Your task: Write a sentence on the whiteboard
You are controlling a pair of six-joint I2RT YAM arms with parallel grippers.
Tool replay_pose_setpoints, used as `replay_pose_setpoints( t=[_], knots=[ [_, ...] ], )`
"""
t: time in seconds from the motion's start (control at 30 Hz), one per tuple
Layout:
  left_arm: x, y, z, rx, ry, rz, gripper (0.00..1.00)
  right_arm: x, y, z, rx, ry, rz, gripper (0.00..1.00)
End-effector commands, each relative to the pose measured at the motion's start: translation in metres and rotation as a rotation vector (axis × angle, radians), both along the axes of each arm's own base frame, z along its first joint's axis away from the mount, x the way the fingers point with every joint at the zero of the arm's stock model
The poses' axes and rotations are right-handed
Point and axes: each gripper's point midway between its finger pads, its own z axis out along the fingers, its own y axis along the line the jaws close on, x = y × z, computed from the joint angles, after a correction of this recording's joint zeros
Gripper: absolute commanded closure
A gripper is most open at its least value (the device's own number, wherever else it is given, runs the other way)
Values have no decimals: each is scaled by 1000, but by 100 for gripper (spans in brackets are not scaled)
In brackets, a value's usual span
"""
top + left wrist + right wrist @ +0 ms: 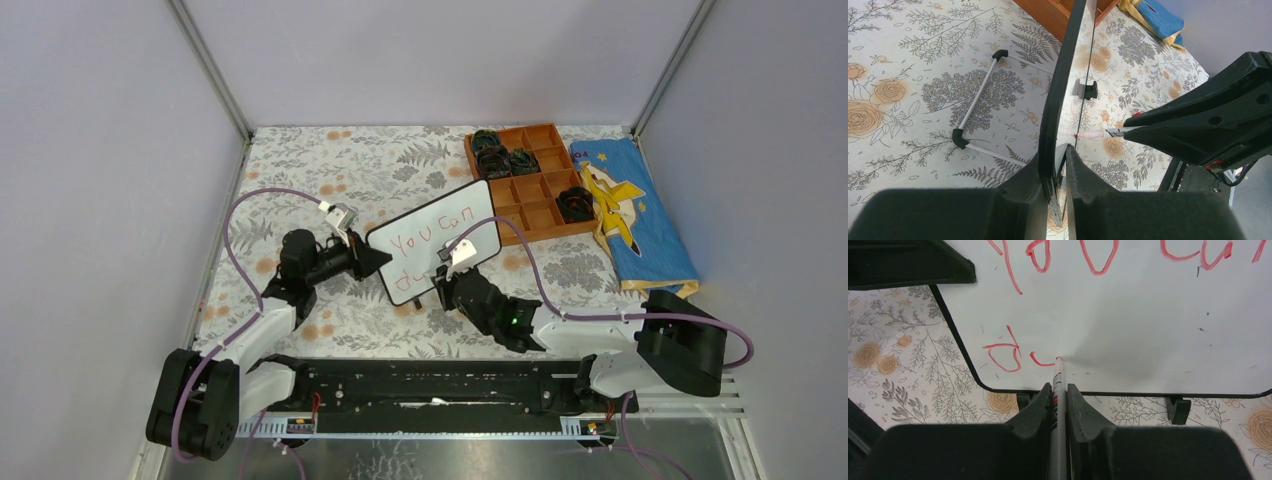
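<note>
Compartment tray, blue cloth beyond whiteboard

top external: set high up behind the near edge of the floral table, tilted down and forward; the whole tabletop is taken in from far off, so everything's small.
left wrist: mounted right behind the left gripper, aimed along its fingers; the whiteboard is seen edge-on, super close.
right wrist: mounted behind the right gripper, faced square at the board's white face, only the lower part framed.
shared: the whiteboard is caught by all three; the red marker tip shows up in both wrist views.
</note>
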Motion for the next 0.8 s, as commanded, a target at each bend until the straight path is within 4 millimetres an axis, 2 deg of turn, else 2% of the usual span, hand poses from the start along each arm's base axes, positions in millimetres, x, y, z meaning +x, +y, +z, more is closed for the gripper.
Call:
replay_pose_setpoints(
  t=[0.0, 0.23, 0.77],
  knots=[
    [4, 12, -25, 113, 10, 49, 87, 18, 10, 39, 81, -69, -36, 100],
    [5, 12, -26, 114, 13, 49, 87, 14, 17, 44, 105, -62, 0, 100],
    [3, 12, -24, 113, 2, 52, 87, -4, 36, 27, 101, -10, 81, 100]
  ],
)
